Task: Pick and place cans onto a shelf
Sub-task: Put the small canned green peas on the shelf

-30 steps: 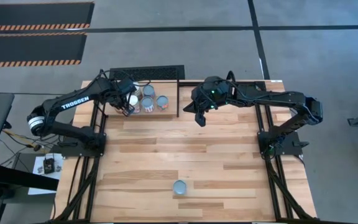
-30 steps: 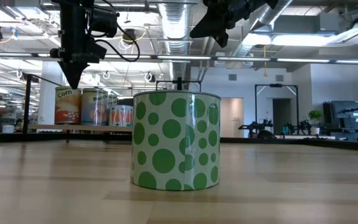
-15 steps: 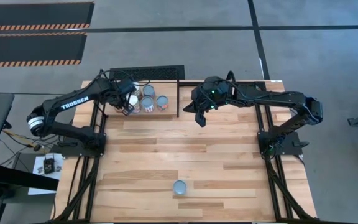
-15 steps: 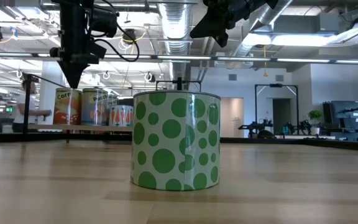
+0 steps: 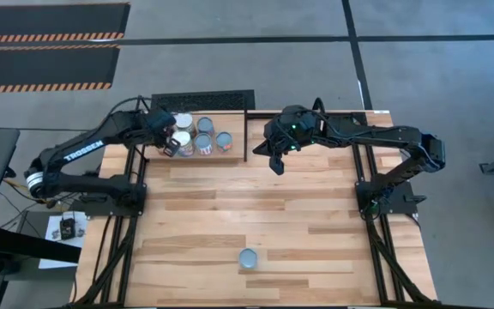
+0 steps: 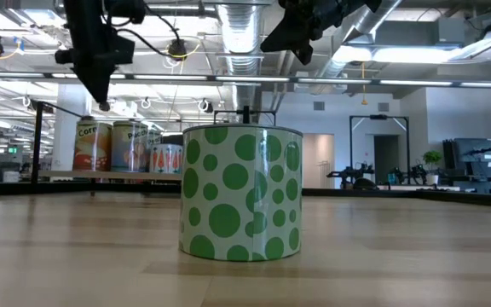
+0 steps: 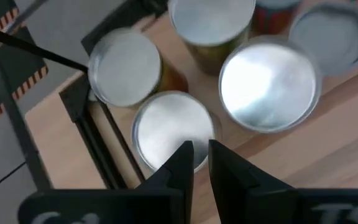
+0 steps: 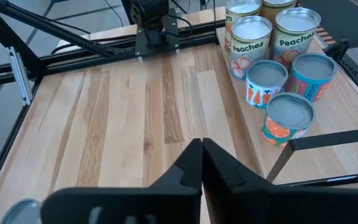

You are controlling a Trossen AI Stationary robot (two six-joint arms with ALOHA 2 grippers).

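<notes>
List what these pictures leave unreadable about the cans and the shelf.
- Low view: the green-dotted can stands in front of the shelf, hiding the cans behind it.
- High view: only can tops show, so side labels are unreadable; the left arm and gripper cover two cans.
- Left wrist view: tops only; picture edges cut off two cans.
- Right wrist view: the picture's top edge cuts off the farthest cans, so the count is uncertain.

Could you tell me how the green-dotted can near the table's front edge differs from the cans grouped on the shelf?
The green-dotted can stands alone on the bare tabletop, far from both arms; the shelf cans are packed together on the shelf, beside the left gripper. It is wrapped in green dots; they carry food labels such as Peaches and Corn. All stand upright.
</notes>
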